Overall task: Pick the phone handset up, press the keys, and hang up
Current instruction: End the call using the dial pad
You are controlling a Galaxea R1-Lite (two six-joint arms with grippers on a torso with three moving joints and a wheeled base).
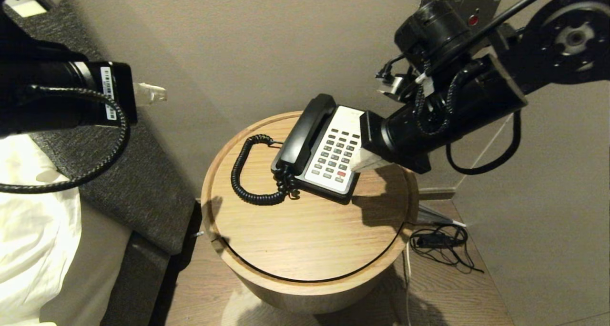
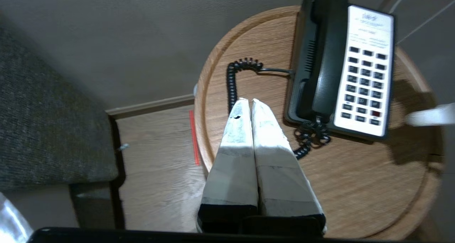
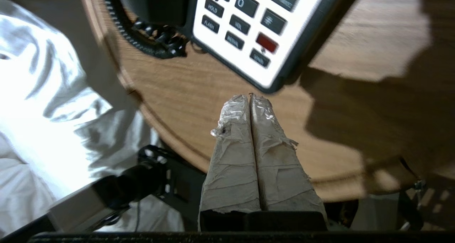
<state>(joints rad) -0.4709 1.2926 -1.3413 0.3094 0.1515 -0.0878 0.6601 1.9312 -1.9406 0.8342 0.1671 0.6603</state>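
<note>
The phone handset [image 1: 305,134] is glossy black and lies in its cradle on the left side of the black phone, its coiled cord [image 1: 248,173] looping over the table. It also shows in the left wrist view [image 2: 327,54]. The keys [image 1: 336,154] are dark grey rows with one red button [image 1: 341,174] in a white faceplate; they also show in the right wrist view [image 3: 245,19]. My right gripper [image 1: 355,166] is shut and empty, hovering by the phone's near right corner; in its own view [image 3: 250,98] the tips sit just short of that corner. My left gripper [image 1: 159,93] is shut and empty, held high to the left, away from the table.
The phone stands on a round wooden side table [image 1: 305,240] with a raised rim. A dark grey upholstered bed edge [image 1: 138,183] and white bedding [image 1: 33,240] lie to the left. A tangle of black cable [image 1: 441,242] lies on the floor to the right. A wall stands behind.
</note>
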